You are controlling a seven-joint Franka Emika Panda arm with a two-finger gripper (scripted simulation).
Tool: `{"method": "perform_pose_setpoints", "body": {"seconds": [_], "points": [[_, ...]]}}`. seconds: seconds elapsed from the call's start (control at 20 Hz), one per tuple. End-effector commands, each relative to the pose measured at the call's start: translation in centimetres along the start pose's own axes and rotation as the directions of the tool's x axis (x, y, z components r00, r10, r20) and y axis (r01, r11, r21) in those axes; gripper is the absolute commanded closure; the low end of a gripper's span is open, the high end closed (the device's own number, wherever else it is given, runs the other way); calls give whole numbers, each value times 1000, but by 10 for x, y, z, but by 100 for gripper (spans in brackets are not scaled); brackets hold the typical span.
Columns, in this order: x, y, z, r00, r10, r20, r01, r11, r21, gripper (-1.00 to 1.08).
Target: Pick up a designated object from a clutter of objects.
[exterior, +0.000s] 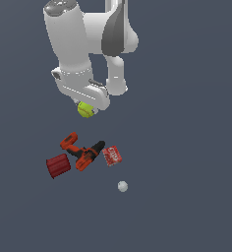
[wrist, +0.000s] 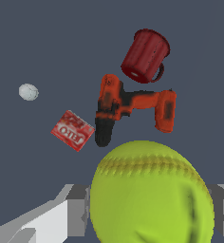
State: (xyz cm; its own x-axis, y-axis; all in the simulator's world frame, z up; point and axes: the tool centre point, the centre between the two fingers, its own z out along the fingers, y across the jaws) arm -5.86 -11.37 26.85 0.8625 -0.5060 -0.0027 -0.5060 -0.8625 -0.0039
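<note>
The yellow-green ball (exterior: 85, 110) hangs well above the floor, held under the white arm, with my gripper (exterior: 86, 110) shut on it. In the wrist view the ball (wrist: 152, 194) fills the near foreground between grey fingers (wrist: 78, 209), which show on both sides of it. Below lies the rest of the clutter: an orange-red and black power drill (exterior: 82, 150) (wrist: 128, 107), a dark red ribbed cylinder (exterior: 58, 166) (wrist: 144, 55) that looks like a cup with a handle, a small red box (exterior: 112, 155) (wrist: 72, 130) with white print, and a small grey-white ball (exterior: 122, 186) (wrist: 28, 91).
The drill, cup and box lie close together on the dark grey floor (exterior: 187, 162). The grey-white ball sits apart from them, toward the exterior view's right and nearer the camera. The white arm (exterior: 83, 44) rises above the scene.
</note>
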Motion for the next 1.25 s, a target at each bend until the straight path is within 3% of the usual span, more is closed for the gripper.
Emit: {"method": "perform_pose_setpoints", "body": {"seconds": [0.0, 0.55, 1.2], "points": [[16, 22, -20, 1000, -1, -1, 1, 1000, -1, 108], [69, 83, -77, 1000, 0, -2, 0, 1000, -4, 108], [86, 98, -93, 1000, -1, -3, 1, 1000, -4, 108]]}}
